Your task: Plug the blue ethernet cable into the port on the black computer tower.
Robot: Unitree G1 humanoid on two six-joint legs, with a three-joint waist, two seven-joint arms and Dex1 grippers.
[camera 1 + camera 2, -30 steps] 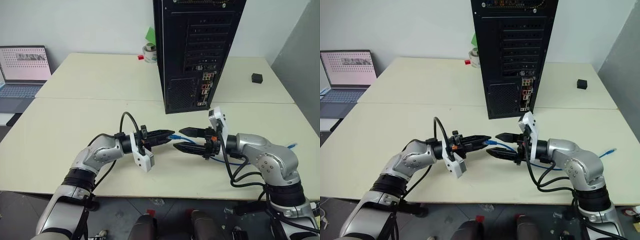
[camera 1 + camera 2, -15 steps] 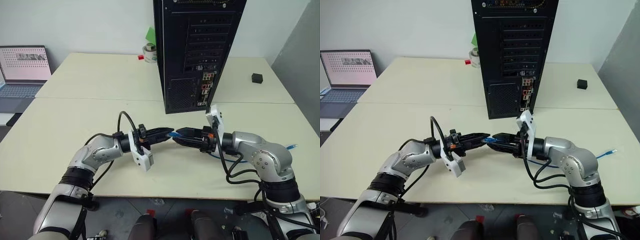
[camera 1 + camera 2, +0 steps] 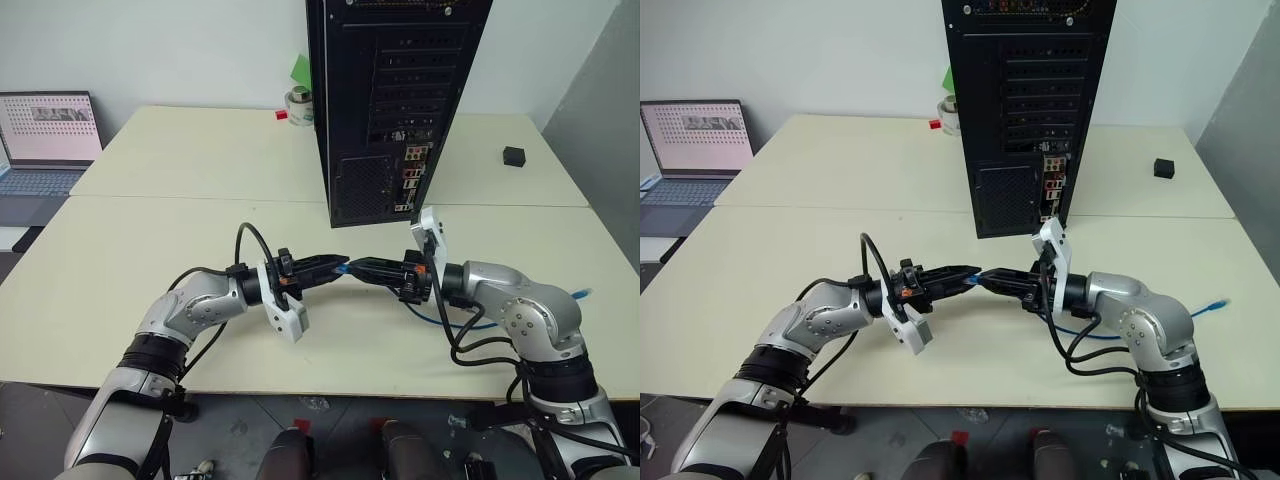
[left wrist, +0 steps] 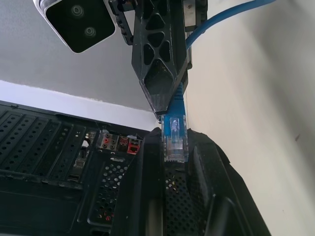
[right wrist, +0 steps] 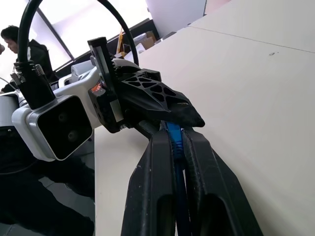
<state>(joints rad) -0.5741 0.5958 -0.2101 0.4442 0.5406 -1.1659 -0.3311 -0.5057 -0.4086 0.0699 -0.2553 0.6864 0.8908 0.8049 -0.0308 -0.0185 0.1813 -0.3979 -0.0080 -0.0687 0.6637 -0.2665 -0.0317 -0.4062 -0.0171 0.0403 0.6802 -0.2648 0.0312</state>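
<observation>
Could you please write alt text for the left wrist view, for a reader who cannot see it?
The left gripper and right gripper meet tip to tip, both shut on the blue ethernet cable at its clear plug. Behind them stands the black computer tower with coloured connectors, on a pale table.

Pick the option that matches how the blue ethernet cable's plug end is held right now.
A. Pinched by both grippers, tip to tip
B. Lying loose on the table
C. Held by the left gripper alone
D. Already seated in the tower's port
A: the left gripper and right gripper meet tip to tip, both shut on the blue ethernet cable at its plug end, in front of the black computer tower.
</observation>
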